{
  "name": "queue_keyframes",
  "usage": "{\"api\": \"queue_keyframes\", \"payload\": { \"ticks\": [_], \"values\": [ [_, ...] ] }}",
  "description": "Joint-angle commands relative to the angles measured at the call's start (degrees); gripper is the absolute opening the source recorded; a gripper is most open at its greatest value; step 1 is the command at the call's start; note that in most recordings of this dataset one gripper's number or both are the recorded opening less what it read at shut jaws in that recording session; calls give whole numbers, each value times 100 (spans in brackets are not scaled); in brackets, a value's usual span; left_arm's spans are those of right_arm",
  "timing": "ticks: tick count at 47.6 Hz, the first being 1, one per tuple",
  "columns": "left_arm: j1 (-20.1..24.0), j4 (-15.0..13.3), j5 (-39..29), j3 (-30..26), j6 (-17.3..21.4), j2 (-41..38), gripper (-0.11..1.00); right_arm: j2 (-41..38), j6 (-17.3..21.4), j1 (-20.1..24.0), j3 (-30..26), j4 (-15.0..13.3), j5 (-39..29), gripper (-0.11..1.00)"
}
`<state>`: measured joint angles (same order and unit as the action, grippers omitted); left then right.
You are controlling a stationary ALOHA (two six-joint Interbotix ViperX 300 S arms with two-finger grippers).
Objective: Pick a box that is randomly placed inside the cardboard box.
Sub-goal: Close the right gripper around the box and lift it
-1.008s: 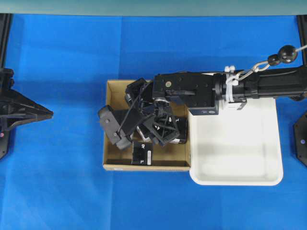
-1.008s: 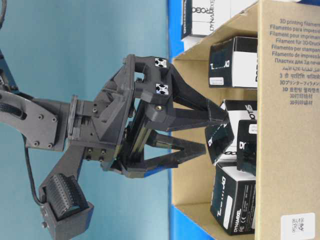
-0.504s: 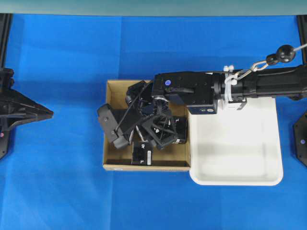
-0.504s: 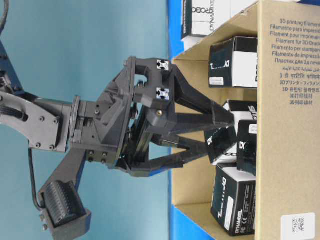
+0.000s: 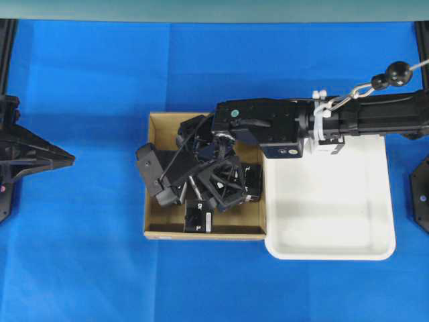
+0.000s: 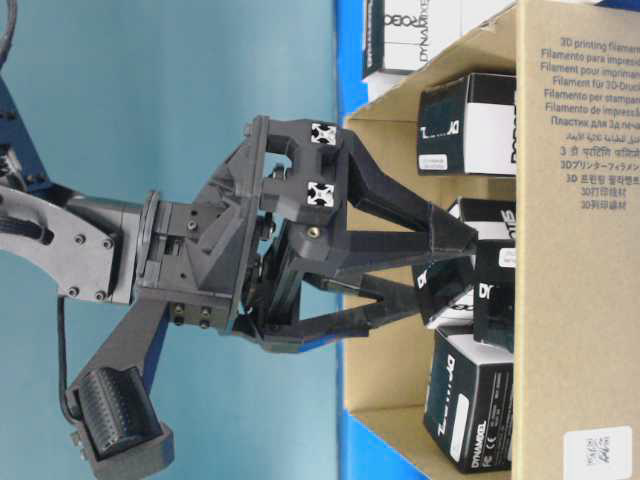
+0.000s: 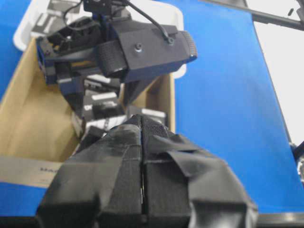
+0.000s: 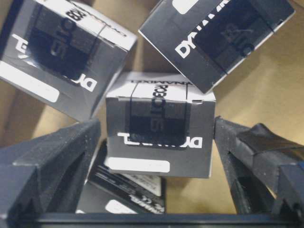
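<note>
Between the spread fingers of the right gripper [image 8: 159,137], deep inside the cardboard box [image 5: 155,225], the box [image 8: 159,126] is framed with a gap showing at each pad, while look-alike cartons [image 8: 66,52] crowd its far corners. Much of the pile is hidden overhead by the arm. Far left, the left gripper [image 7: 141,190] is seen pressed together, empty.

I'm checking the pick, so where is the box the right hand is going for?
In the right wrist view, the box stands mid-frame between the open right hand's fingers, inside the cardboard box, with look-alike cartons crowding it above and below.
</note>
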<state>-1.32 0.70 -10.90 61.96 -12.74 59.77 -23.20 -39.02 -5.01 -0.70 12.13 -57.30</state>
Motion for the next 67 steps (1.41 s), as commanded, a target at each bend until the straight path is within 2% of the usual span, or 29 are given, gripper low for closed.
{"api": "queue_keyframes", "payload": {
  "ticks": [1,14,25,45,49,55,67],
  "values": [
    [18,18,35,-70,0,-44,-7,0,0,35,0,70,0,100],
    [18,18,35,-62,0,-44,-7,-132,-44,-44,316,35,149,100],
    [18,18,26,-62,0,-44,-7,-97,-9,-35,712,-18,888,100],
    [18,18,26,-62,0,-44,-7,-44,44,9,677,-53,932,100],
    [18,18,35,-62,0,-35,-7,9,53,18,677,-53,932,96],
    [18,18,26,-62,0,-44,-7,132,246,9,677,-62,967,77],
    [44,18,0,-62,0,-44,-7,536,853,-149,527,-114,923,77]
  ]
}}
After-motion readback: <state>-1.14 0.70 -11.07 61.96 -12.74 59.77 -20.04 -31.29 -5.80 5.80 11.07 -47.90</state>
